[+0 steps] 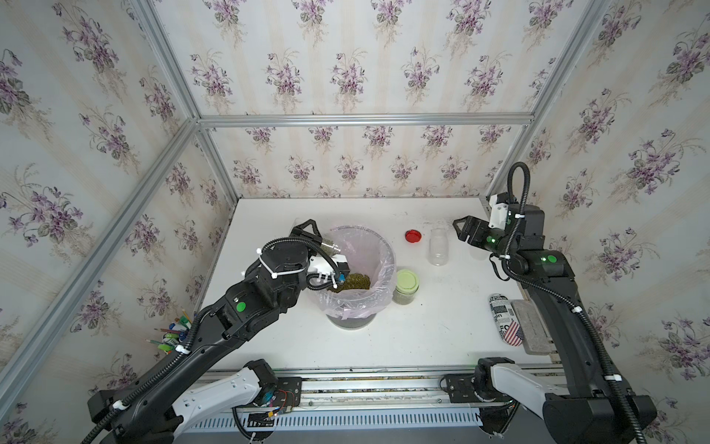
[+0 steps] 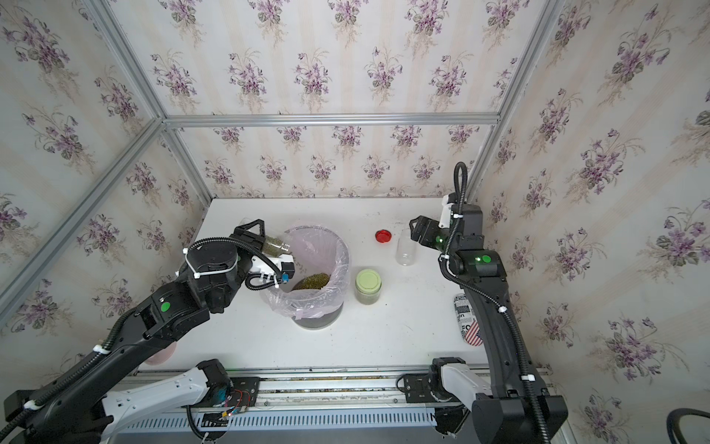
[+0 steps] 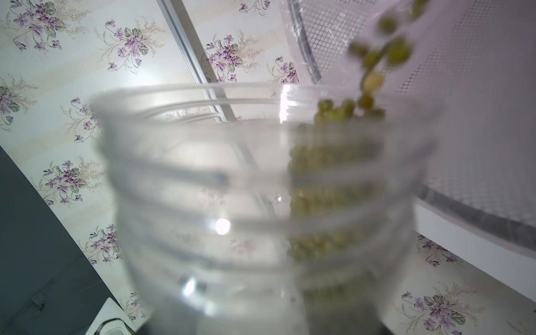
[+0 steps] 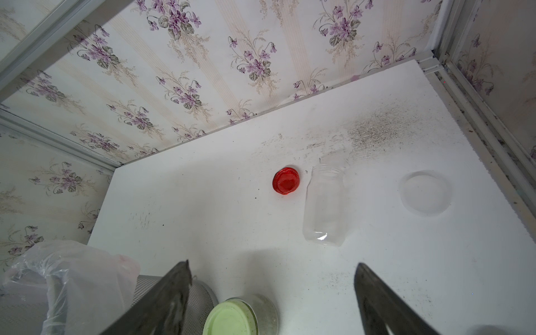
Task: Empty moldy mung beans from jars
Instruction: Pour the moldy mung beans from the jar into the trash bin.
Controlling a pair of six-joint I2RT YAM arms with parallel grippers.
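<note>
Left pincer (image 1: 309,232): clenched on tilted jar (image 1: 331,246), mouth over the bin (image 1: 389,250) rim.
Mung beans (image 1: 353,282): spilling into the bin, left of worktop (image 1: 422,338) centre.
Right pincer (image 1: 463,228): released, holding nothing, near the far right corner.
Others: empty jar (image 1: 438,246) beside red lid (image 1: 413,236); green-lidded jar (image 1: 406,286) just beside the bin.
</note>
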